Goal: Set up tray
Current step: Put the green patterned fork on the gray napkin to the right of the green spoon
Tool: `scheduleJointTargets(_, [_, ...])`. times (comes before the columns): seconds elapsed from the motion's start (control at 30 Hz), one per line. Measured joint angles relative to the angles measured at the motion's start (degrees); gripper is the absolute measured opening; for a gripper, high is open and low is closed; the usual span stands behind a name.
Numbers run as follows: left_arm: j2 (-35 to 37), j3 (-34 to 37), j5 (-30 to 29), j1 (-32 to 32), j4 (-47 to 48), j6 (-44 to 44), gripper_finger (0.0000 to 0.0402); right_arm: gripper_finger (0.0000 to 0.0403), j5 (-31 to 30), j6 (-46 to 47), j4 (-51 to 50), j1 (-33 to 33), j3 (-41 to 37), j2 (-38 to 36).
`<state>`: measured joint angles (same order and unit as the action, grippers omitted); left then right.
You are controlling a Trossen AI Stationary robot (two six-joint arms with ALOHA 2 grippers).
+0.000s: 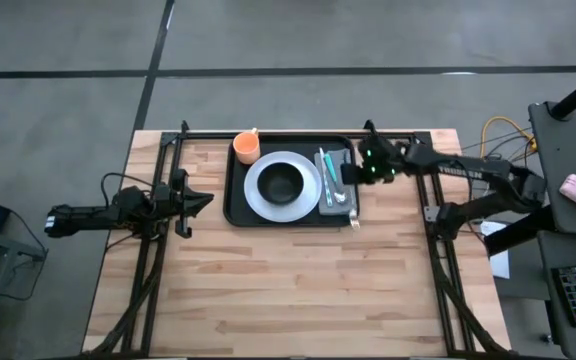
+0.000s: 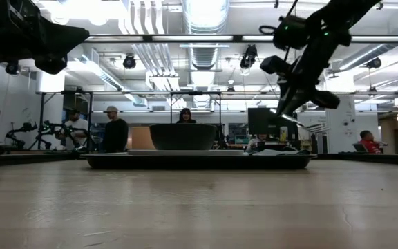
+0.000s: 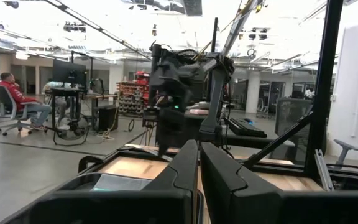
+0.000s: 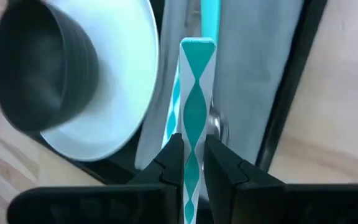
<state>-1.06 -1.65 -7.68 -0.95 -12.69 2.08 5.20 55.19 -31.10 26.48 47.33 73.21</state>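
Right tool (image 4: 192,163) clamped teal-handled utensil (image 4: 196,93), long axis along napkin (image 1: 340,178) below on tray (image 1: 236,205); left tool (image 1: 205,199) shut, parked farther off.

Bright overhead ceiling strip lights (image 2: 206,14) glare white in the low view, backlighting the arms into silhouettes. The pale wooden slatted table (image 1: 298,290) is evenly lit, with faint shadows. The white round plate (image 4: 126,93) looks blurred at 9 o'clock.
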Motion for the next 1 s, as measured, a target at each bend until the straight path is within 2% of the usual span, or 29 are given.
scheduleJointTargets(0.27, [0.0,0.0,0.0,0.02,-0.02,-0.01,0.0001,0.0029,6.54,-11.94,-2.5,9.93,10.59,11.8])
scheduleJointTargets(0.5, [0.0,0.0,0.0,0.0,0.0,0.0,0.0001,0.0029,6.84,-19.93,-15.28,14.11,23.94,25.84])
scheduleJointTargets(0.73, [0.0,0.0,-0.15,0.0,0.0,-0.01,0.0001,0.0029,7.34,-20.88,-18.33,14.86,32.5,35.46])
scheduleJointTargets(1.0, [0.0,0.0,-0.2,0.02,-0.3,-0.01,0.0001,0.0029,7.97,-19.62,-23.11,14.86,35.56,41.32])
